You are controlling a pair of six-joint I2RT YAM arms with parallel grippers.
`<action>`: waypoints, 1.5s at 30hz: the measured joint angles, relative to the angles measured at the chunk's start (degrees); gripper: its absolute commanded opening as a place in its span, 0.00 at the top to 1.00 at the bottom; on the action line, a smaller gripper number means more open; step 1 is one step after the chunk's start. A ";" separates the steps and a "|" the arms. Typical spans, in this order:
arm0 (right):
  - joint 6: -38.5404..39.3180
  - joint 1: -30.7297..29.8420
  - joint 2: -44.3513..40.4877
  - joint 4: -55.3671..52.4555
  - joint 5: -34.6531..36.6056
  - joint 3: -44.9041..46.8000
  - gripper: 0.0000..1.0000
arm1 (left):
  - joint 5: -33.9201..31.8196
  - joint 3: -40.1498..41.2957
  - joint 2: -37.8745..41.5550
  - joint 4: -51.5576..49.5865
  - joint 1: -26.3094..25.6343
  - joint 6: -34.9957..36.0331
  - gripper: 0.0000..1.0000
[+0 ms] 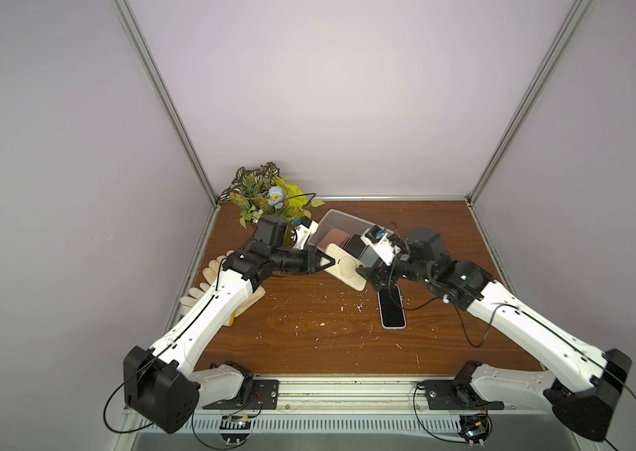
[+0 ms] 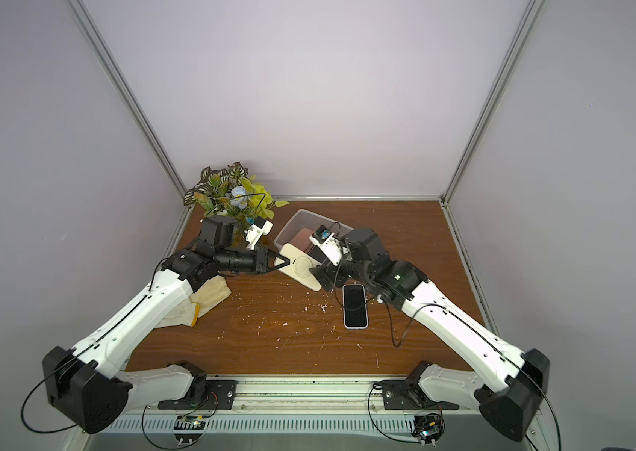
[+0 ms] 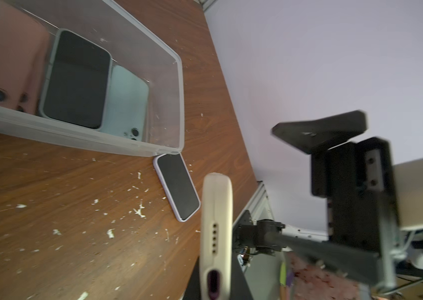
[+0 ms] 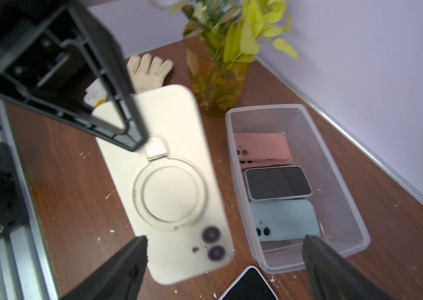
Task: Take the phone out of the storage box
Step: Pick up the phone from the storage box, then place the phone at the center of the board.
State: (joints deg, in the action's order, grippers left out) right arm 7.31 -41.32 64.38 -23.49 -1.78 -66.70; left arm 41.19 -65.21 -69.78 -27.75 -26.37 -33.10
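Markings first: making out only a ring stand and two camera lenses on the back of the cream phone [image 4: 169, 187], everything there blurring too much for any brand. Pinching that phone's port end with the left gripper [image 1: 330, 261], above the table [image 1: 308, 332] and outside the storage box [image 4: 262, 107], just beside its rim. Holding the right gripper [image 4: 226, 239] spread wide at the lens end, failing to tell any contact with the case. Seeing past the right fingers, inside the box, a pink phone [image 4: 262, 148], a dark-screen phone [image 4: 278, 183] resting partly over it and over a pale blue phone [image 4: 283, 218]. Spotting a lilac-edged phone [image 1: 391, 308] lying screen-up just below the right gripper, mostly cut off in the right wrist view.
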 measured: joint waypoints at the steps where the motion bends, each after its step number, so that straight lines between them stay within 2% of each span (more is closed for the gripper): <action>1: -1.03 1.36 -2.21 0.17 0.76 0.52 0.01 | -4.15 -0.26 0.92 -1.11 -2.67 1.29 1.00; 5: -4.87 5.81 -7.87 0.59 3.58 1.25 0.01 | -21.40 0.00 2.43 -3.91 -19.93 5.25 1.00; 7: -6.91 7.43 -8.83 0.81 4.57 1.25 0.01 | -31.17 1.09 1.90 -4.63 -29.44 6.56 1.00; 10: -9.57 8.52 -8.81 1.22 4.57 1.97 0.01 | -45.22 2.54 -0.15 -6.45 -40.37 7.89 1.00; 15: -13.16 9.22 -9.66 1.16 4.46 5.40 0.01 | -68.22 2.27 -8.63 -7.67 -51.69 10.23 1.00; 18: -14.47 9.33 -10.43 0.85 4.48 5.68 0.01 | -79.38 0.76 -15.54 -8.35 -56.30 12.72 1.00; 21: -15.17 9.60 -11.89 0.83 4.48 5.68 0.01 | -87.52 -0.35 -21.05 -8.13 -59.91 14.58 1.00; 25: -15.41 9.75 -13.33 0.68 4.50 5.68 0.01 | -94.18 0.26 -25.59 -6.88 -63.14 16.02 1.00; 30: -15.47 9.97 -13.14 0.00 4.46 5.66 0.01 | -97.88 7.50 -27.50 0.59 -66.42 20.65 1.00; 36: -16.15 9.97 -12.09 0.11 4.04 5.66 0.01 | -100.91 14.86 -30.91 12.66 -69.13 31.98 1.00; 45: -17.55 9.97 -11.78 0.17 2.75 5.66 0.01 | -104.72 19.15 -35.93 29.22 -69.24 45.05 1.00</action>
State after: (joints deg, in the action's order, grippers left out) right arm -10.24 -31.35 52.60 -23.31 0.97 -61.04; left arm -63.53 -46.06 -105.71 1.48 -95.61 11.94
